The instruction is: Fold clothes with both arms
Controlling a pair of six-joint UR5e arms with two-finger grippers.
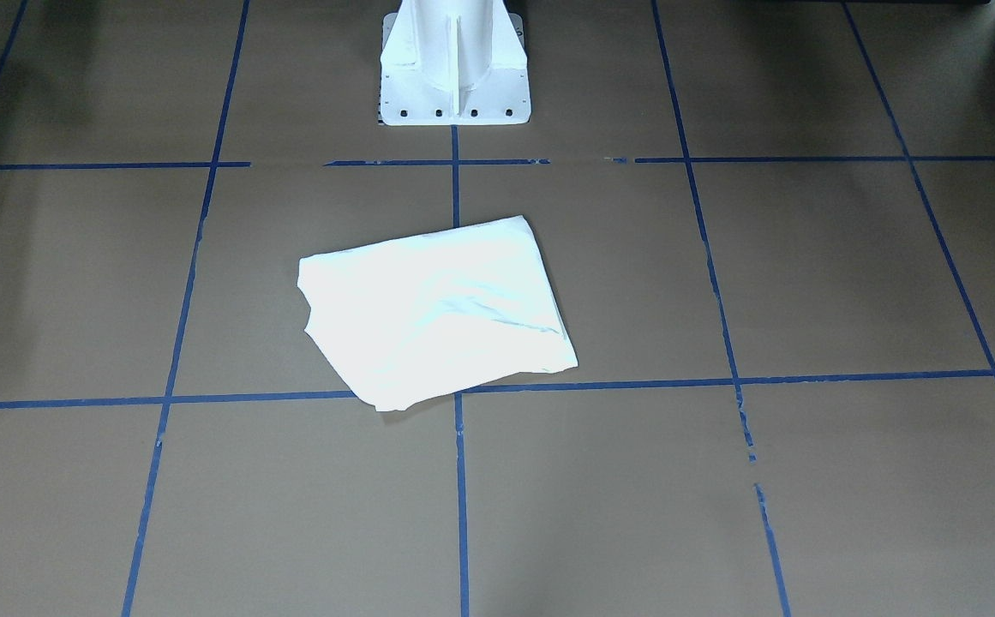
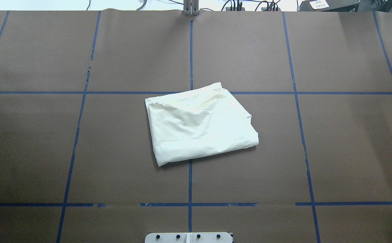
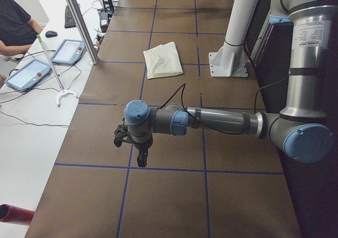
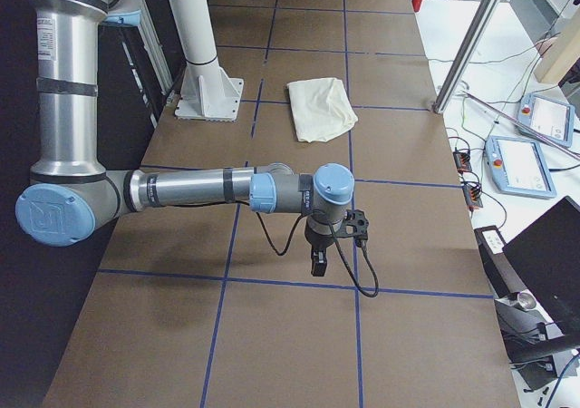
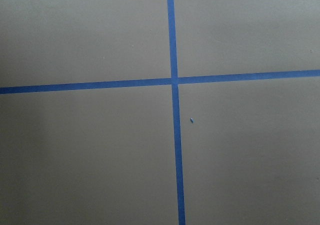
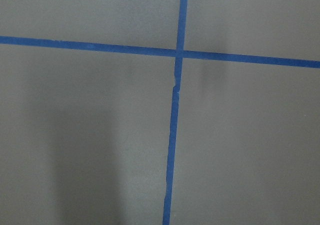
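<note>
Shows cream-white T-shirt folded into a rough rectangle, flat at centre of worktop, across the middle blue tape line, just in front of white pedestal base. Nothing touching it. Shows left arm stretched out level at one end, left gripper pointing down over a tape crossing, well apart from T-shirt. Same for right arm and right gripper at opposite end. Cannot tell clenched or released for either gripper.

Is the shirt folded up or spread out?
Folded: the shirt lies as a small layered rectangle, no sleeves sticking out.
</note>
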